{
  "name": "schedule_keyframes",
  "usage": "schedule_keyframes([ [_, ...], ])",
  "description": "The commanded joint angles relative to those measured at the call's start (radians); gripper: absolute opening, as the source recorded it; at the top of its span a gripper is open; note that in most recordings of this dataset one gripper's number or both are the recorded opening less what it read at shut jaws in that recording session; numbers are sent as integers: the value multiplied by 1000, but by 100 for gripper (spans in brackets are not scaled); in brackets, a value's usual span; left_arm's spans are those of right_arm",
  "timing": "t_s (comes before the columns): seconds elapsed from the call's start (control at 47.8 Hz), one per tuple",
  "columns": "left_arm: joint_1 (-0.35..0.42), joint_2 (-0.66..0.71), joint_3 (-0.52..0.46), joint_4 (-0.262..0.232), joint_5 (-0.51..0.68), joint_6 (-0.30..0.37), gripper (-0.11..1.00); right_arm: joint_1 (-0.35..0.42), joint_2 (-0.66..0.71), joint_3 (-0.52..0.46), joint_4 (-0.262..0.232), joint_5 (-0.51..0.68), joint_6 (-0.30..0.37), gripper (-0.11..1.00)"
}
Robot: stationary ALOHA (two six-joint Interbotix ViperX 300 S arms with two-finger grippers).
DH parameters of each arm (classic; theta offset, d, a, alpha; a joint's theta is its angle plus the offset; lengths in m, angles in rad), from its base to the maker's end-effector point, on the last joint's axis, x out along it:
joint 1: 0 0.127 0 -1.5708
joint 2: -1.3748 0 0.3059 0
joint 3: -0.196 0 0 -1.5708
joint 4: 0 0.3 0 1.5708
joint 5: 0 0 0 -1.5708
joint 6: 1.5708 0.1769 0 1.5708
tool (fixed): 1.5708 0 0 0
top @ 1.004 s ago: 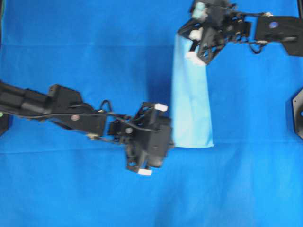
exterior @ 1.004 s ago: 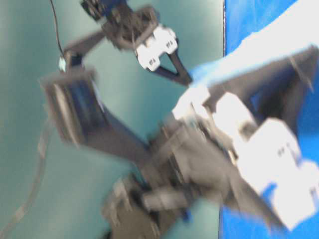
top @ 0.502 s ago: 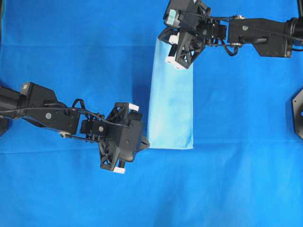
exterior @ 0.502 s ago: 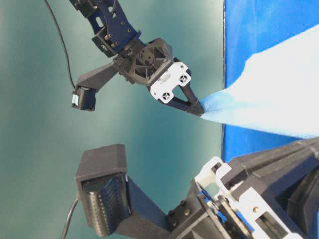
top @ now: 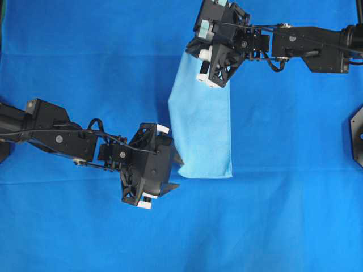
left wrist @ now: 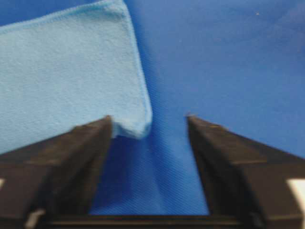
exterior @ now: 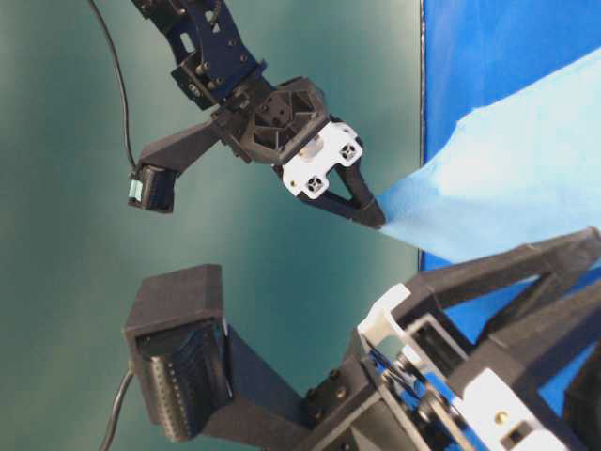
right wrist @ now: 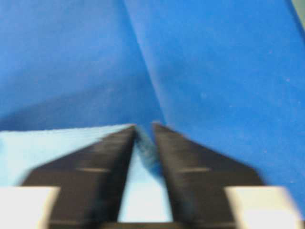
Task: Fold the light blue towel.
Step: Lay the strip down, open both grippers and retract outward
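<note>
Right now the light blue towel (top: 203, 127) lies as a long folded strip on the big dark blue sheet (top: 85, 56), near the middle of the overhead view. Its long way runs from the far end of the table down to the near end. The right gripper (top: 199, 52) has its two fingers pressed together on the far corner of the towel, and that corner is lifted up off the sheet, as the table-level view shows (exterior: 376, 211). In the right wrist view the dark fingers (right wrist: 107, 157) sit almost shut with a thin bit of pale cloth between them. The left gripper (top: 173, 173) is at the other end, just beside the near left corner of the towel. Its fingers are spread wide and hold nothing. In the left wrist view the rounded towel corner (left wrist: 138, 126) sits right by the inside of one finger (left wrist: 83, 143), with bare blue sheet filling the rest of the gap. So the towel corner lies a little to one side of the open claw, not in its middle. I think the left arm needs to slide over that corner and close on it, since it is the nearer arm to that end. Then both arms could carry the towel over for the next fold.
</note>
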Motion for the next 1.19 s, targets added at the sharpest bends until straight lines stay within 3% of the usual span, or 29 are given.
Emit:
schedule_keyframes([
  [0.0, 5, -28, -21, -2, -12, 2, 68, -3, -15, -6, -5, -6, -2, 44],
  [0.084, 8, -41, -20, 0, -8, 3, 74, -5, -17, -6, -14, -6, -2, 60],
  [0.23, 8, -86, -14, -2, 8, 9, 73, -5, -21, -5, -26, -6, -2, 53],
  [0.439, 11, -210, 15, -2, 101, 75, 73, 11, -95, 35, -25, -6, 5, 53],
  [0.669, 77, -351, 117, 0, 106, 58, 73, 14, -279, 166, -11, -18, 35, 53],
  [0.857, 167, -457, 233, -2, -5, 37, 73, 15, -433, 311, 8, -86, 78, 53],
  [1.171, 235, -595, 394, -6, -206, 6, 73, 18, -632, 491, 11, -173, 143, 52],
])
